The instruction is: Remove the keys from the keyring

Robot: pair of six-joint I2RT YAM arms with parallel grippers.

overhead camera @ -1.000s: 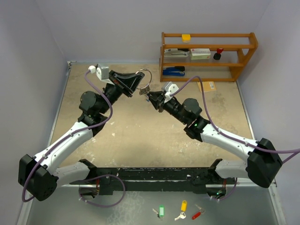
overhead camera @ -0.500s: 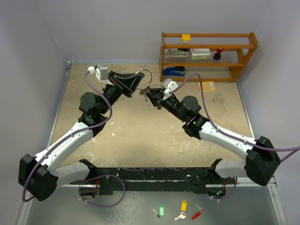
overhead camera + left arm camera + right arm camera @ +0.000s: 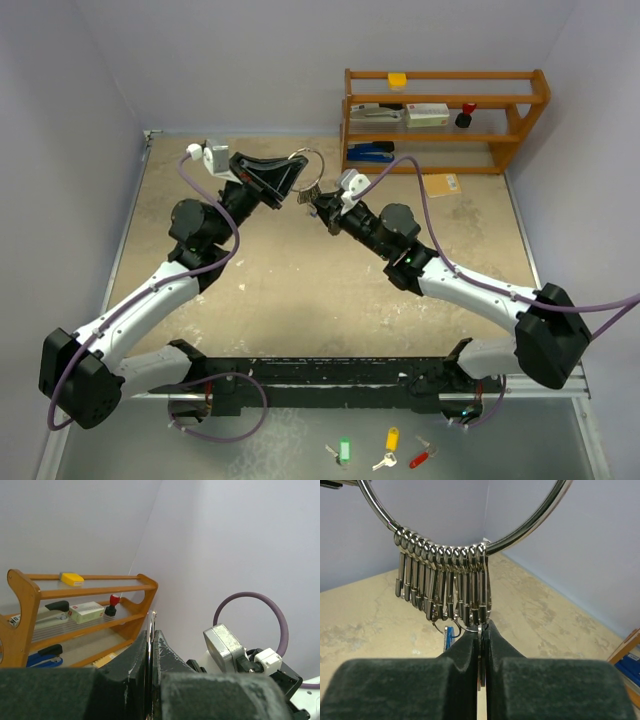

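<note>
My left gripper (image 3: 297, 172) holds the keyring (image 3: 311, 163) up above the table, shut on its thin silver wire. In the left wrist view the keyring's edge (image 3: 151, 622) shows between the closed fingers of the left gripper (image 3: 151, 641). Several silver snap clips (image 3: 445, 580) hang in a row from the keyring (image 3: 530, 527), with the keys below them. My right gripper (image 3: 481, 631) is shut on a plain silver key (image 3: 480, 676) under the rightmost clips. A blue-headed key (image 3: 449, 633) hangs just left of it. From above, the right gripper (image 3: 319, 206) sits just right of the keys (image 3: 311, 192).
A wooden shelf (image 3: 445, 120) with a stapler, boxes and small items stands at the back right. A tan card (image 3: 443, 184) lies in front of it. Green (image 3: 345, 450), yellow (image 3: 391, 440) and red (image 3: 420, 459) tagged keys lie at the near edge behind the arm bases.
The right gripper has moved a little left to the hanging keys and shut on a silver key. The left gripper has kept still with the keyring.
</note>
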